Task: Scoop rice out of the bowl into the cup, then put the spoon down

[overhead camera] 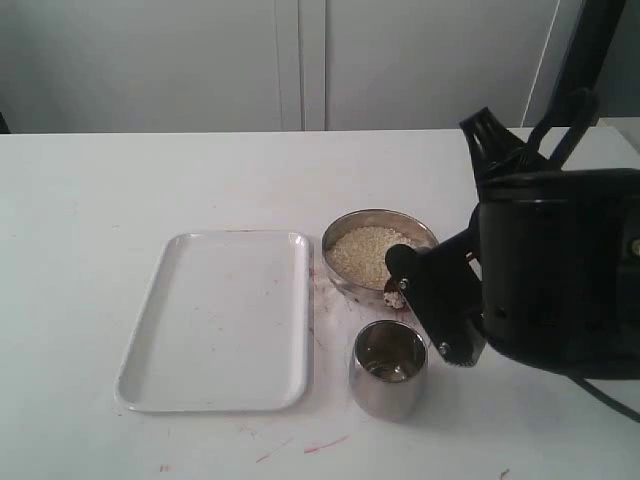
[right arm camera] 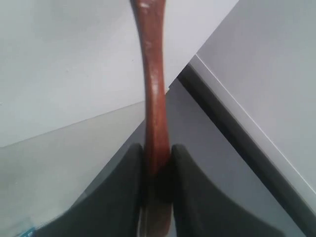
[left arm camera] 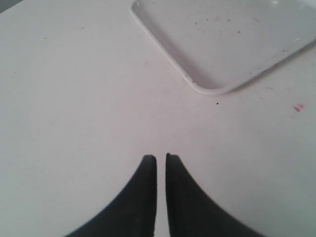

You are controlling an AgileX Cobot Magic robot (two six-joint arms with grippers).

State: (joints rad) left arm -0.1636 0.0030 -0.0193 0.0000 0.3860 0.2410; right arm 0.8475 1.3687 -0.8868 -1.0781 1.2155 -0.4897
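Observation:
The shiny metal bowl (overhead camera: 334, 268) stands at mid-table, holding pale rice (overhead camera: 362, 253). Just in front of it is the steel cup (overhead camera: 388, 370); what lies at its bottom is unclear. My right gripper (overhead camera: 402, 276) hangs high to the right of bowl and cup, shut on the reddish-brown wooden spoon (right arm camera: 154, 89). The spoon's handle runs out between the fingers (right arm camera: 129, 187). Its small head (overhead camera: 393, 296) carries a few grains above the bowl's near rim. My left gripper (left arm camera: 161, 158) hovers over bare table, shut with only a thin slit and nothing in it. It is outside the exterior view.
A white rectangular tray (overhead camera: 215, 320) lies left of the bowl and cup; one corner of the tray (left arm camera: 222, 44) shows in the left wrist view. The bulky right arm (overhead camera: 560, 270) fills the right side. Small red marks dot the table's front.

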